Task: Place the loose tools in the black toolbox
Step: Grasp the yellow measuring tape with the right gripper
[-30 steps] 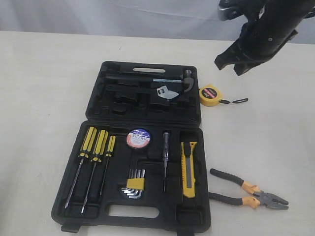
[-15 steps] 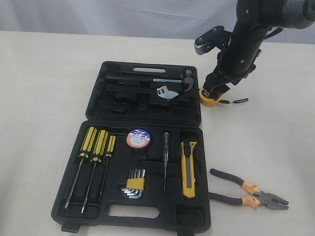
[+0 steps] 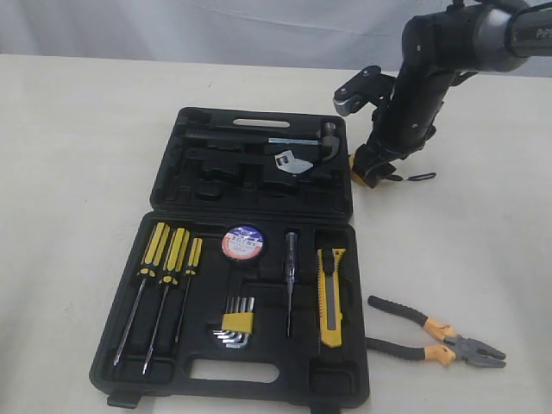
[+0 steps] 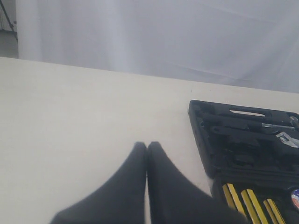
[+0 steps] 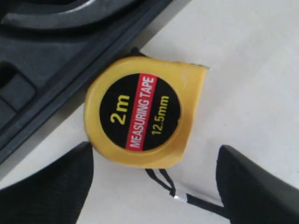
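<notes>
Right wrist view: hand (image 5: 154, 151) wide (tape-measure (image 5: 142, 112) btwn)

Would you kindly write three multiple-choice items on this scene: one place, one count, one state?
1. Where do the pliers lie relative to the toolbox? A inside it; B on the table beside it; C across its handle.
2. How many yellow-and-black-handled screwdrivers are in it? A two; B three; C five.
3. How does the right gripper stand at the tape measure? A open, a finger either side; B shut on it; C shut beside it.
B: they rest on bare table. B: three lie side by side. A: the right wrist view shows a gap beside the tape measure.
</notes>
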Controlling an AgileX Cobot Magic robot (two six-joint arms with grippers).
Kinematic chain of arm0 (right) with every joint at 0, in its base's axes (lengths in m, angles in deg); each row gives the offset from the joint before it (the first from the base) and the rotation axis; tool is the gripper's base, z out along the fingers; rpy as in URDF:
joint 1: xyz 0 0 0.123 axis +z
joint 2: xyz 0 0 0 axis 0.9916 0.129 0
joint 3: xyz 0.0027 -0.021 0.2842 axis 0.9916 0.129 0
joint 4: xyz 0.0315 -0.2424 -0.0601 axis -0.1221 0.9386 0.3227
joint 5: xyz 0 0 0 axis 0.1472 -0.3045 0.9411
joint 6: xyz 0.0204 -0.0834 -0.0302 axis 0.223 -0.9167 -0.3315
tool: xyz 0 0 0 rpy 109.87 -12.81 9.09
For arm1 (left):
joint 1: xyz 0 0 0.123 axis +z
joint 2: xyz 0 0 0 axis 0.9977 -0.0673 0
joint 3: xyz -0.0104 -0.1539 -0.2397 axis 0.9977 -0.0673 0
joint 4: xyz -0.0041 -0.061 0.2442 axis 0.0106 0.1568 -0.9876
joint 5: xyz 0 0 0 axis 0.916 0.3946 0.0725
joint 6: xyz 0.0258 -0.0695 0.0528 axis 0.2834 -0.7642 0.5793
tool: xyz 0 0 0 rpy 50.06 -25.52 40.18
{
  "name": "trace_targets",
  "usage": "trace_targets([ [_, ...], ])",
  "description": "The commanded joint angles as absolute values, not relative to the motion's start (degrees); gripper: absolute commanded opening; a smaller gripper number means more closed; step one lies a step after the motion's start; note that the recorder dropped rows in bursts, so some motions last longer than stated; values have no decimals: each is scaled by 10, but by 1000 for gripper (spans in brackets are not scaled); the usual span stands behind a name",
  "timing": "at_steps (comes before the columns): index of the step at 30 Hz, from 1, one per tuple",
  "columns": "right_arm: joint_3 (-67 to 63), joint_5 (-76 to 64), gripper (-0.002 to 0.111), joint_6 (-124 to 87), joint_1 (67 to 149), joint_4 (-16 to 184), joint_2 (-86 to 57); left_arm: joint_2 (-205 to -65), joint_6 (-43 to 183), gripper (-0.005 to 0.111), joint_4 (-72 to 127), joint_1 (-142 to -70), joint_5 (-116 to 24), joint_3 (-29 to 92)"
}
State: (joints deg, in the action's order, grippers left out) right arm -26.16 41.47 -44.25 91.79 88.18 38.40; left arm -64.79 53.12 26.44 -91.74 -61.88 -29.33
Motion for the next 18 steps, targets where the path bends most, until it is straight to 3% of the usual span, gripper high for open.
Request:
trace_targets([
  [1,-266,393,70,-447,914,882,394,-650,531,0,262,-921,-619,-290],
  [18,-309,395,67,-441,914,820,430,-650,531,0,262,-921,-619,-290],
])
